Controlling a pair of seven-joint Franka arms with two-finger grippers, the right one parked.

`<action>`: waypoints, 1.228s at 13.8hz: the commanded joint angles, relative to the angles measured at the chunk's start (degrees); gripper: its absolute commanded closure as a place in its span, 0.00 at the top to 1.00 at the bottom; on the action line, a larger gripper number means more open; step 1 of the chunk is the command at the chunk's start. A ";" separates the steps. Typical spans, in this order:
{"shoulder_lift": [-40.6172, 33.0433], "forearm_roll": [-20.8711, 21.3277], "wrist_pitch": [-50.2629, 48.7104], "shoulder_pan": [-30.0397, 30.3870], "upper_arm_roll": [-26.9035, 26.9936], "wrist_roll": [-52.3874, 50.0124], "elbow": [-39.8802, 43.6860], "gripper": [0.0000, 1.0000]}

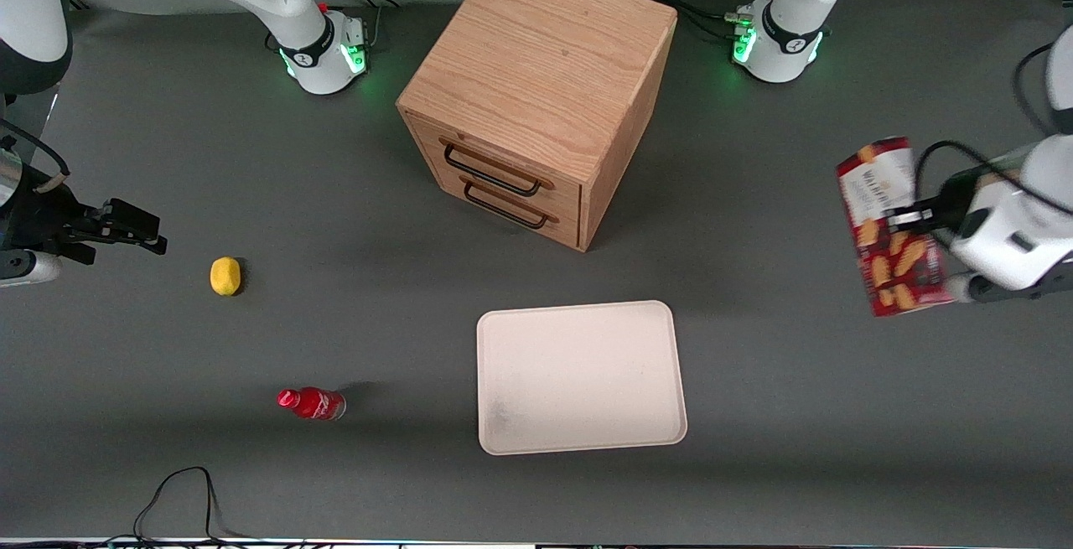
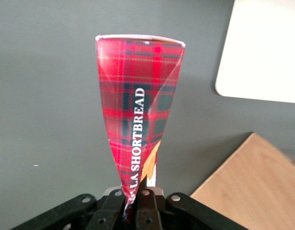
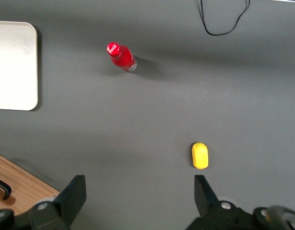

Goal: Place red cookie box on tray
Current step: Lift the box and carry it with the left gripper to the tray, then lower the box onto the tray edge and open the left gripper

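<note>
The red cookie box (image 1: pixel 893 226) hangs in the air, clear of the table, toward the working arm's end. Its white label end points up and the cookie pictures face the front camera. My left gripper (image 1: pixel 912 217) is shut on its side, about midway along. In the left wrist view the tartan box (image 2: pixel 137 110) sticks out from between the black fingers (image 2: pixel 149 208) of the gripper (image 2: pixel 135 199). The cream-white tray (image 1: pixel 578 377) lies flat with nothing on it, nearer the front camera than the cabinet and well apart from the box; a corner of the tray (image 2: pixel 262 52) shows past the box.
A wooden two-drawer cabinet (image 1: pixel 536 96) stands mid-table, farther from the front camera than the tray. A yellow lemon (image 1: pixel 225 275) and a small red bottle (image 1: pixel 312 403) lie toward the parked arm's end. A black cable (image 1: pixel 180 490) loops near the table's front edge.
</note>
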 commanded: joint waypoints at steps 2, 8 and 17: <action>12.28 -1.01 6.69 -4.34 -3.39 -9.26 11.07 0.00; 24.77 -1.01 22.45 -10.85 -3.39 -13.06 11.94 0.00; 34.18 2.07 31.24 -11.99 -2.78 -6.39 13.53 0.00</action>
